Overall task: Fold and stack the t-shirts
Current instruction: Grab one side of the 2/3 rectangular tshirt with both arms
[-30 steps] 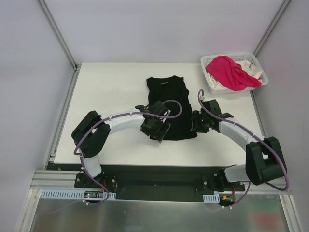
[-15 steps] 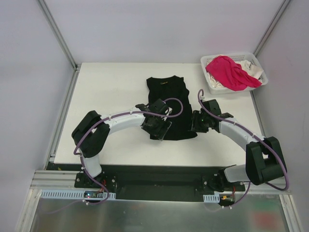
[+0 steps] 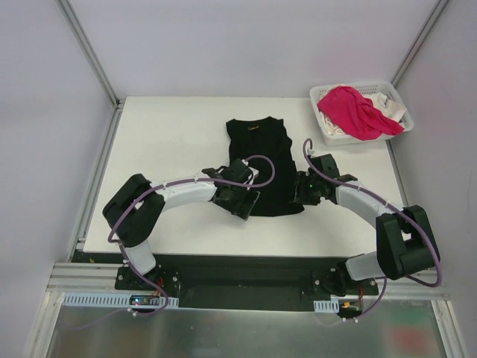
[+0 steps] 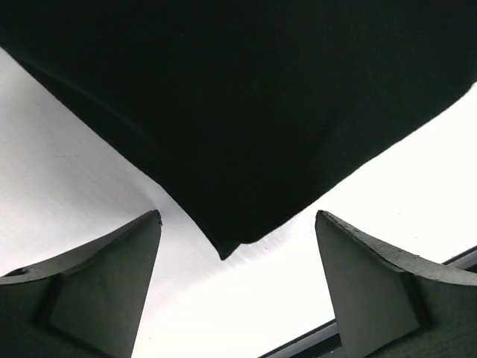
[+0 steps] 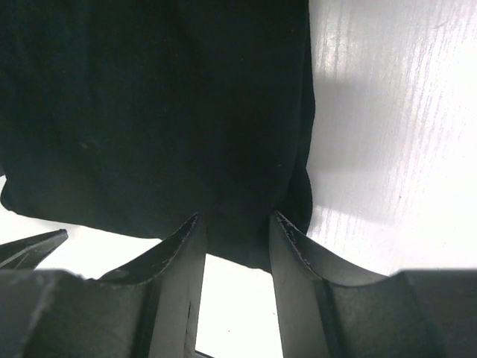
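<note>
over the black t-shirt (image 3: pixel 262 160), left pincer (image 4: pixel 237 287) low (spread wide), empty

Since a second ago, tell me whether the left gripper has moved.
Yes. In the top view the left gripper has slid left and slightly nearer the arm bases, toward the black shirt's near-left corner, judged against the table's near edge.

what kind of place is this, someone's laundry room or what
More likely a robot test cell than a home: a bare white table boxed in by plain panels, two arms bolted at its near edge, one black shirt and a basket of laundry.
</note>
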You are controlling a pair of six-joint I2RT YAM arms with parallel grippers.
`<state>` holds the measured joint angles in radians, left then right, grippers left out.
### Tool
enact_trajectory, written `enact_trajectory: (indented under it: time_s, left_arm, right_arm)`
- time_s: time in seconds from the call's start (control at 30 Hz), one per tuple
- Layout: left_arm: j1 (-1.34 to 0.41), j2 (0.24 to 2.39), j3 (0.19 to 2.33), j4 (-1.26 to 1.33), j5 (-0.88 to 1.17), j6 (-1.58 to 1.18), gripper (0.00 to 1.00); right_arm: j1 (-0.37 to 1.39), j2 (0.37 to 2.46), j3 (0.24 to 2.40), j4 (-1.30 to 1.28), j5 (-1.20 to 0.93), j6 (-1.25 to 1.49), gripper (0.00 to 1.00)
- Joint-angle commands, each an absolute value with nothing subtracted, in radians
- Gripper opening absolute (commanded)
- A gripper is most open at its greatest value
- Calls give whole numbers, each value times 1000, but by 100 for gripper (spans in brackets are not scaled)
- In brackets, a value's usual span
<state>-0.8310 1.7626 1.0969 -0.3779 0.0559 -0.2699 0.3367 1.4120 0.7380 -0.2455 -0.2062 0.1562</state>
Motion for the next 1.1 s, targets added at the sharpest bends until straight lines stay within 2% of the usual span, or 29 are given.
enact_trajectory:
  time_s: [0.0,0.5,1.07]
  left_arm:
    - [-784,1687,1045,-244,149,-291,84]
    - [-709,1592,966,-114,403,-383,82]
    - [-681,1474,833,-110,379,-492,82]
  right_arm:
    - [342,1404,729,-213,-226,155,41]
    - [342,1394,729,-218,-230,150,41]
    - [341,1376,712,-212,-229,149,41]
